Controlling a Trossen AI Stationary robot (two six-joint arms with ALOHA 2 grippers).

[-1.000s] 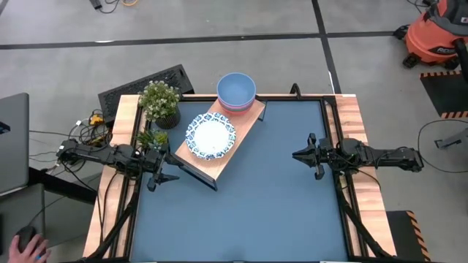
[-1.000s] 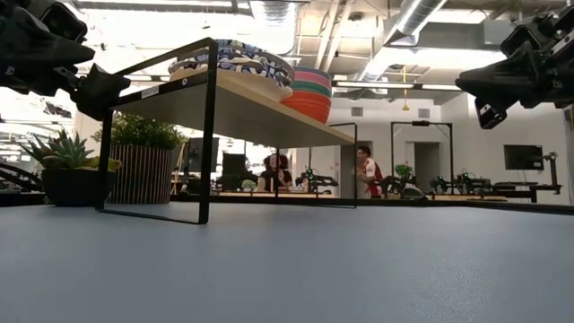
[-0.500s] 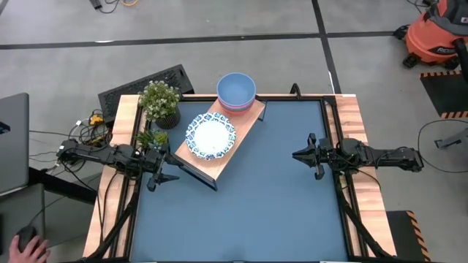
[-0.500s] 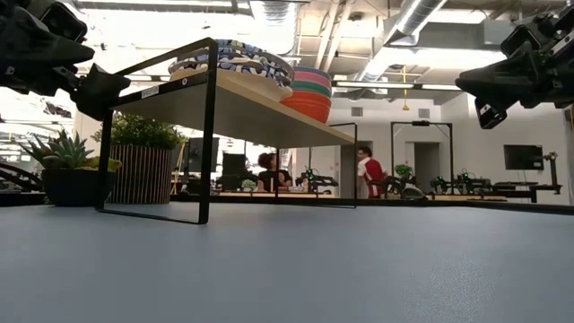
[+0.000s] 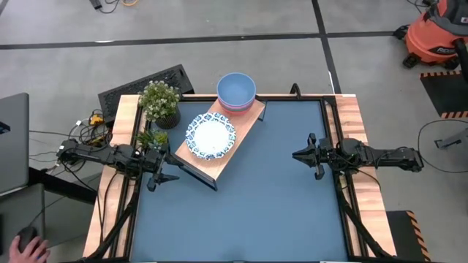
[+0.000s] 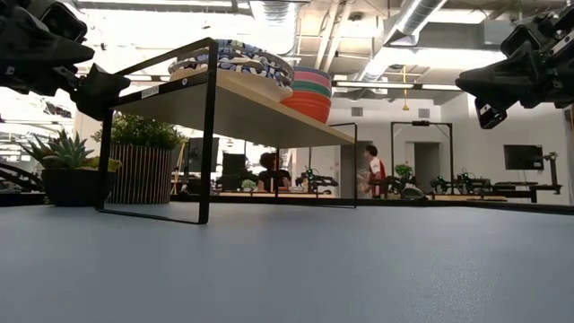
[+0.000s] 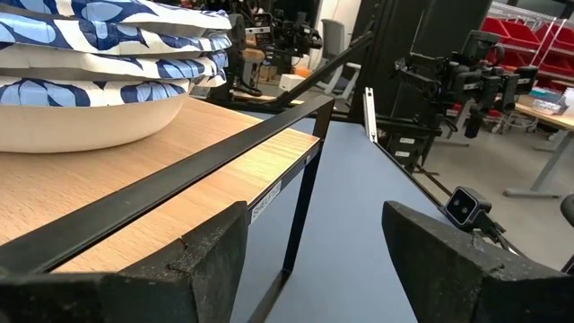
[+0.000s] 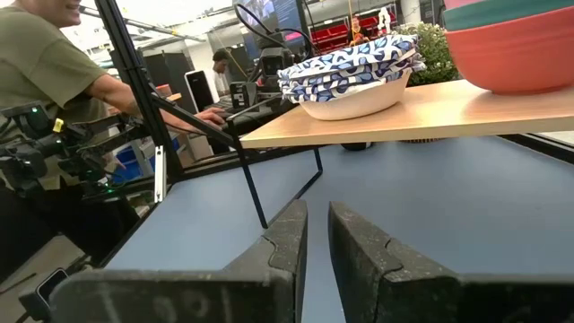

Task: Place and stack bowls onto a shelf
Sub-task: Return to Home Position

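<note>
Left gripper (image 5: 162, 179): hangs over the left edge of the worktop (image 5: 248, 212), about halfway along it, just beside the near end of the shelf. Fingers spread wide, nothing between them; the left wrist view looks through the gap along the shelf's front rail.

Potted plant (image 5: 159, 102) and succulent (image 5: 151, 137): at the far left corner of the worktop, left of the shelf.

Shelf (image 5: 247, 120): stands slantwise near the far left corner, one end reaching the far edge, the other pointing into the worktop.

White bowls (image 5: 210, 136): nested in one stack on the shelf's near half; blue patterned rims show layered in the low view (image 6: 231, 61).

Plain bowls (image 5: 236, 89): one stack on the far end of the shelf, light blue on top; green, pink and red show beneath.

Right gripper (image 5: 303, 155): over the right edge of the worktop, well apart from the shelf. Fingers drawn nearly together with only a thin slit between, empty
</note>
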